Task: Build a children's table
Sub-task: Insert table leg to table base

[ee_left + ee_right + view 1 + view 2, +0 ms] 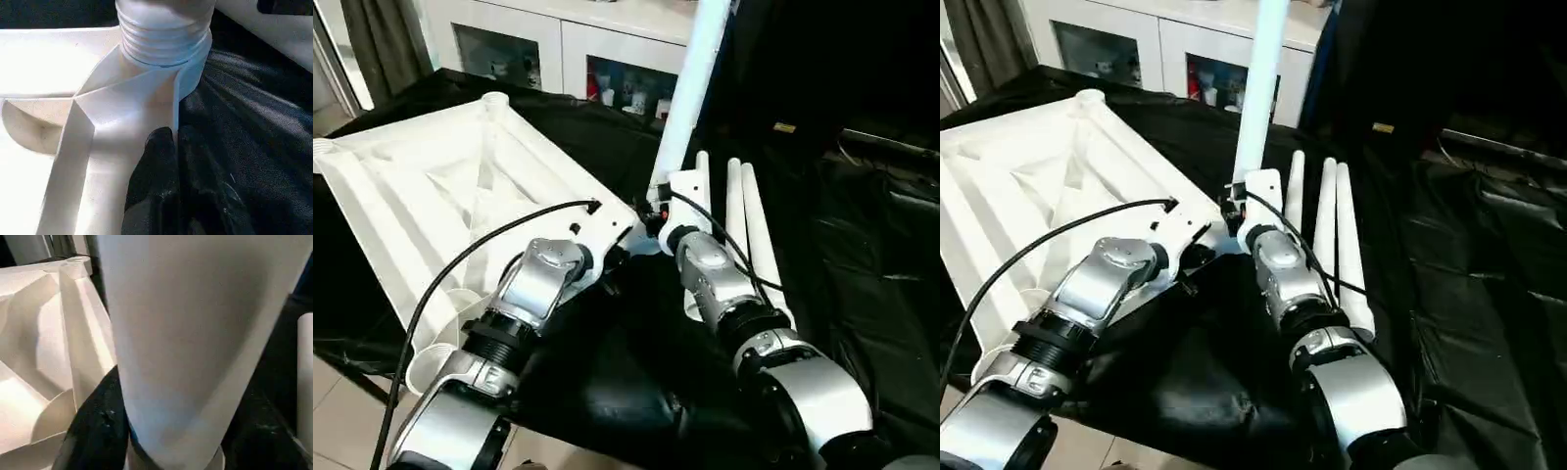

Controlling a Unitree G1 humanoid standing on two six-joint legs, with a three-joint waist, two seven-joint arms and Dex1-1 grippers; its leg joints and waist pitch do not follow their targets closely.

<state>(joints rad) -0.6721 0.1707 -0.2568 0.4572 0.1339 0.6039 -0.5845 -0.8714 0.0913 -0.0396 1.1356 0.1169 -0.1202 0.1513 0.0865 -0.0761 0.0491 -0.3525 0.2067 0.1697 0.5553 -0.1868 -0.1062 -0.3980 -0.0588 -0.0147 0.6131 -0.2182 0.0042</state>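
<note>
The white tabletop (431, 186) lies ribbed side up on a black cloth. One white leg (690, 88) stands upright in its near right corner socket; the leg's threaded base (166, 34) sits in the socket collar. My right gripper (656, 213) is shut on this leg just above the socket, one black finger (93, 431) showing beside it. My left gripper (612, 257) is shut on the tabletop's thin edge wall (173, 112) just beside that socket. Three more legs (1325, 215) lie side by side on the cloth to the right.
A white cabinet (529, 49) with glass doors stands behind the work surface. The black cloth (862, 245) runs off to the right in loose folds. Empty round sockets show at the tabletop's far corner (494, 98) and near left corner (440, 343). Floor tiles (337, 421) show lower left.
</note>
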